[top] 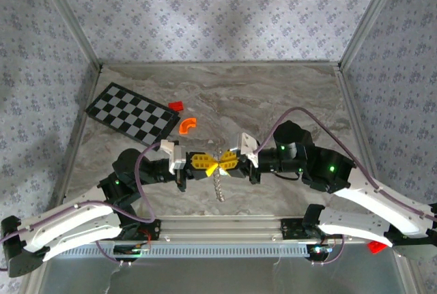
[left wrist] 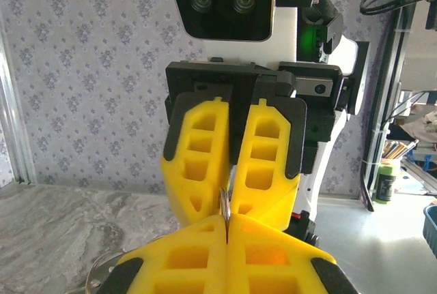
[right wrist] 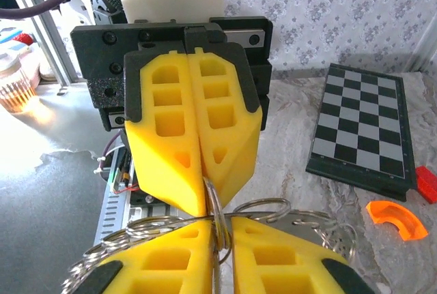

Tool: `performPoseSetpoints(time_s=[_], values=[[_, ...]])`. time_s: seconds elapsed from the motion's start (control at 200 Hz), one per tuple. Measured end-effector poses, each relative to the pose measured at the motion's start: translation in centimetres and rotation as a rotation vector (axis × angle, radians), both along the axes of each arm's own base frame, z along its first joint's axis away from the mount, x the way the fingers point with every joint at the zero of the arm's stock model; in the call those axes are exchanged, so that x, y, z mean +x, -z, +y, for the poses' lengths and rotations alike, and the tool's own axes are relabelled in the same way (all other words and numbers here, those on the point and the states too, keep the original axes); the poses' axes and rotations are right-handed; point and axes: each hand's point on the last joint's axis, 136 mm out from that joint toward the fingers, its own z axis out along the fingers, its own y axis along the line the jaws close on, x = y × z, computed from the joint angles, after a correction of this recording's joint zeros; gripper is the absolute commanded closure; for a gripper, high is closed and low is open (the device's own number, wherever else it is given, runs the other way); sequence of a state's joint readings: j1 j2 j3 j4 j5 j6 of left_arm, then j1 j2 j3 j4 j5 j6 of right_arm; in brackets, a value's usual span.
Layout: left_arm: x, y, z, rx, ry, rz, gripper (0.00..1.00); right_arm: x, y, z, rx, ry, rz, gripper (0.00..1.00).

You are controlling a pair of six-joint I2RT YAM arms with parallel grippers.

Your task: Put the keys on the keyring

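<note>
Jaws on both arms clench the keyring (right wrist: pixel 214 205) tip to tip above the surface (top: pixel 287 89), chain (top: pixel 219 185) dangling; a firm, steady pinch while easing its coils apart looks key to avoiding a slip.

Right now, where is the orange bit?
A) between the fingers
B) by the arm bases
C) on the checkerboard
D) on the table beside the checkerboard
D: the orange bit lies on the table, just off the checkerboard's right corner, near the red block.
</note>
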State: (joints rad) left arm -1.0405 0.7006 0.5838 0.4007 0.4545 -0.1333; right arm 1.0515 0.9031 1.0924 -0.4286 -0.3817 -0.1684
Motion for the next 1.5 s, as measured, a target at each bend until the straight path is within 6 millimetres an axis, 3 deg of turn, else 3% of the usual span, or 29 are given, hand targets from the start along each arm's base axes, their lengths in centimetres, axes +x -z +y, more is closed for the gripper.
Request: performPoseSetpoints(time_s=[0.095, 0.3, 0.545, 0.8, 1.119, 1.499], values=[[0.0, 0.0, 0.1, -0.002, -0.003, -0.001, 1.0, -0.1, 0.0, 0.0, 0.003, -0.003, 0.006, 1.0], [0.1, 0.3, 0.2, 0.021, -0.017, -0.006, 1.0, -0.1, 0.1, 0.0, -0.003, -0.006, 0.004, 1.0], [0.8, 1.4, 0.5, 0.155, -0.072, -0.017, 0.85, 0.6, 0.8, -0.1, -0.097, 0.011, -0.022, 1.0], [1.1, 2.4, 0.9, 0.26, -0.098, -0.028, 0.77, 1.5, 0.7, -0.7, -0.216, 0.048, -0.089, 1.0], [1.1, 3.3, 0.8, 0.303, -0.093, -0.02, 0.75, 1.6, 2.9, -0.9, -0.37, 0.037, -0.106, 1.0], [1.6, 4.3, -0.1, 0.339, -0.086, -0.001, 0.75, 0.7, 3.1, -0.3, -0.391, -0.01, -0.123, 1.0]])
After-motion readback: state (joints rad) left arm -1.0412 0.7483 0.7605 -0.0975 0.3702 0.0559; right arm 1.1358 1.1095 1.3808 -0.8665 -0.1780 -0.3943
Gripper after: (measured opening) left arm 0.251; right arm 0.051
